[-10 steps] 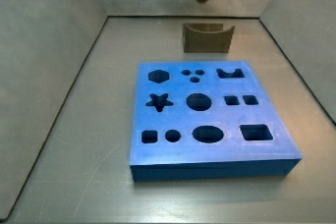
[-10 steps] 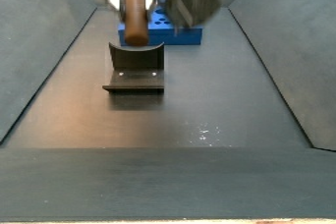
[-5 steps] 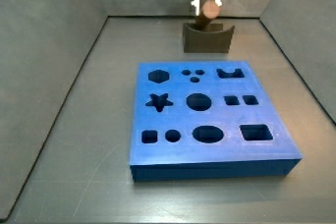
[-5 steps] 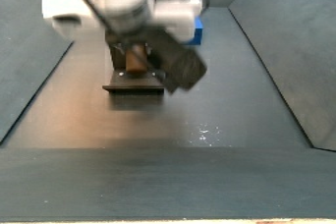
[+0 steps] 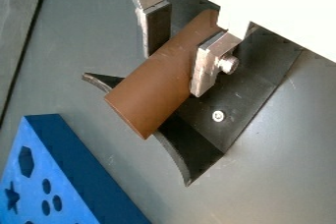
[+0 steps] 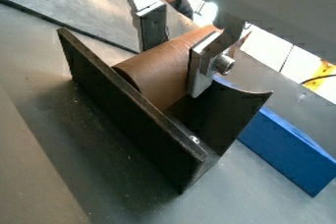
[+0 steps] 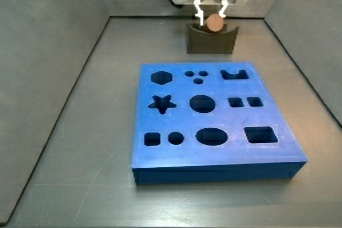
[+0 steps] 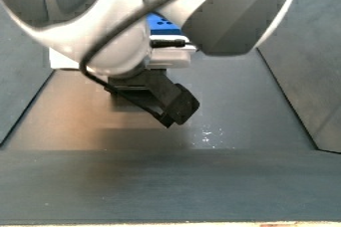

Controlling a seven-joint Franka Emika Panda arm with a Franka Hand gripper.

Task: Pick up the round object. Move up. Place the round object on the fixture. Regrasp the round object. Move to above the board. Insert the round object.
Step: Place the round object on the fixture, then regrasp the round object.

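Since a second ago the claw [image 5: 182, 41] has come down onto the fixture [image 6: 157, 130], already closed on the round object [image 5: 157, 85]. Its long axis lies along the notch, crosswise between the fingers [image 6: 205, 63].

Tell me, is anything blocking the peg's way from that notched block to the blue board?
Nothing visible does. The claw holds the brown peg in the fixture; bare floor lies between it and the board.

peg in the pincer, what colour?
Brown-orange. The round object between the pincer fingers over the fixture shows best in a wrist view.
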